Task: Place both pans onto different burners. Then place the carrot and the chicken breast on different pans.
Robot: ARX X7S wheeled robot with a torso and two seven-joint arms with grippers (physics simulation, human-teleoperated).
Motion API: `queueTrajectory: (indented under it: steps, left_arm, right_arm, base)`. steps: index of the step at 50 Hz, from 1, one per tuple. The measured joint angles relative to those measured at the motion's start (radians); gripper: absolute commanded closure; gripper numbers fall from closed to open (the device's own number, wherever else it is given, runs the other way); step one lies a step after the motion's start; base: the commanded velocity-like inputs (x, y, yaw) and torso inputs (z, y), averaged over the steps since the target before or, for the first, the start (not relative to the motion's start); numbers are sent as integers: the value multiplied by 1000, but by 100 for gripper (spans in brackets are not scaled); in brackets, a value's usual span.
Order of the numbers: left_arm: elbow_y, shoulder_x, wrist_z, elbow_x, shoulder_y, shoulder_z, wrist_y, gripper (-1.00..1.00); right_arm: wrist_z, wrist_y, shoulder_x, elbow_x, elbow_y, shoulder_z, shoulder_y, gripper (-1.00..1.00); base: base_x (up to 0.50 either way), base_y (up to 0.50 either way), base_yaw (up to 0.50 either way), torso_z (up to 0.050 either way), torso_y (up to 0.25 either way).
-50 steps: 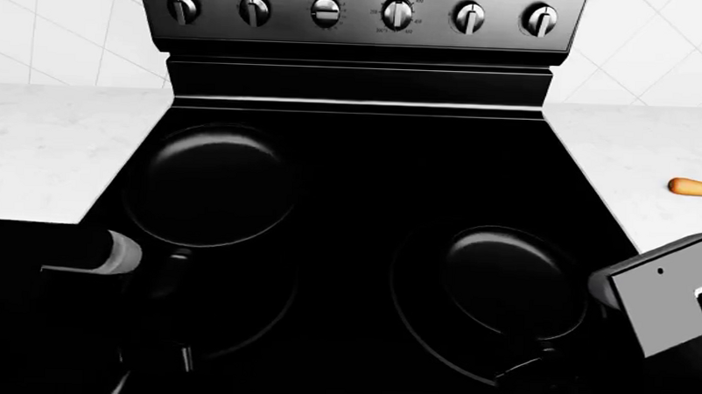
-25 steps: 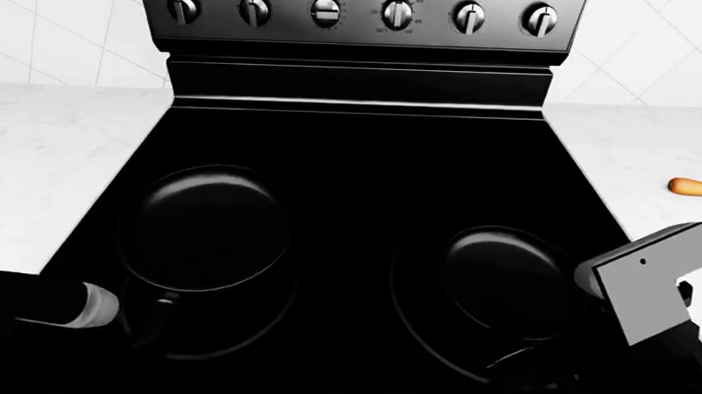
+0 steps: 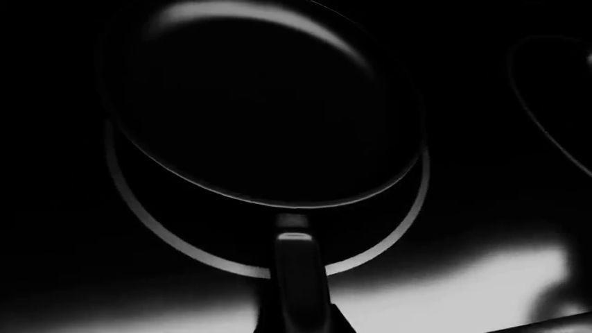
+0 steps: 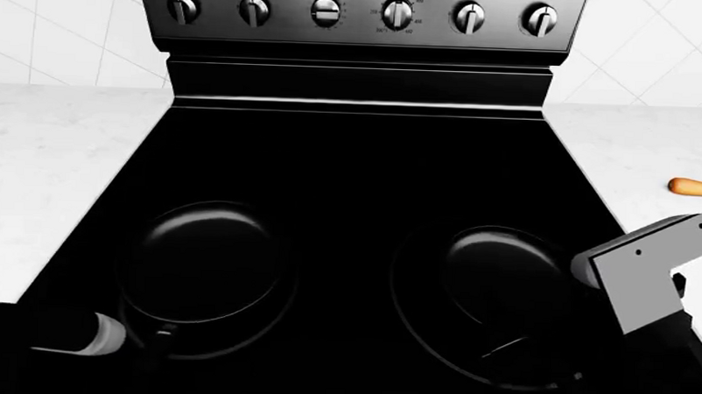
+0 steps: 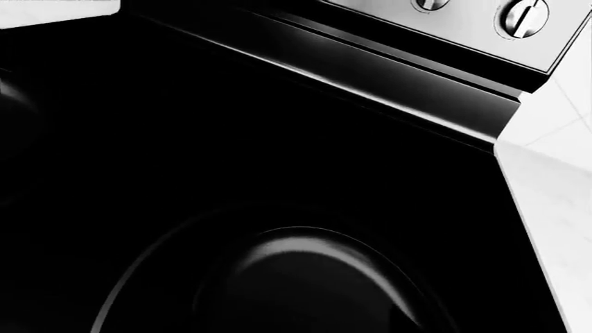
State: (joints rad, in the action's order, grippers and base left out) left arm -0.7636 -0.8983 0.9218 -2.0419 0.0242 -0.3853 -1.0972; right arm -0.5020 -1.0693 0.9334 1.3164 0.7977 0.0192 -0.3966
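L pan sits on front-L burner, a bit off-centre; R pan on front-R burner. Carrot lies on tabletop far R; chicken breast not in view. L tool at L pan's handle, R tool near R pan's handle; grip state of both: can't tell. Risk: if a tool is clenched on a handle, retracting drags that pan off its ring

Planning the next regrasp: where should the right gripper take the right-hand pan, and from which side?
Probably by its handle, the long straight part sticking out from the right-hand pan toward the robot. Come in from the near side of the cooktop, jaws across the handle's width. The rim is round, low and glossy, so it offers a poorer hold. The dark render hides the handle's end.
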Motion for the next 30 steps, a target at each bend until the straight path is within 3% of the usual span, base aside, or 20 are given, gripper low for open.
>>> queueTrajectory:
  steps: [3,4,30]
  left_arm:
    - [2,5,-3,8,2,2,-3,100]
    - [3,6,-4,10,2,2,-4,-100]
    - [-20,-15,-6,-23,-61,15,30,-100]
  right_arm:
    - [3,4,0,-5,-1,0,3,-100]
    - [4,5,0,-6,-1,0,4,-100]
    - [-3,35,8,-4,17,-21,38,-100]
  base:
    - [0,-1,-1,0,0]
    - [0,0,0,0,0]
    - [0,0,0,0,0]
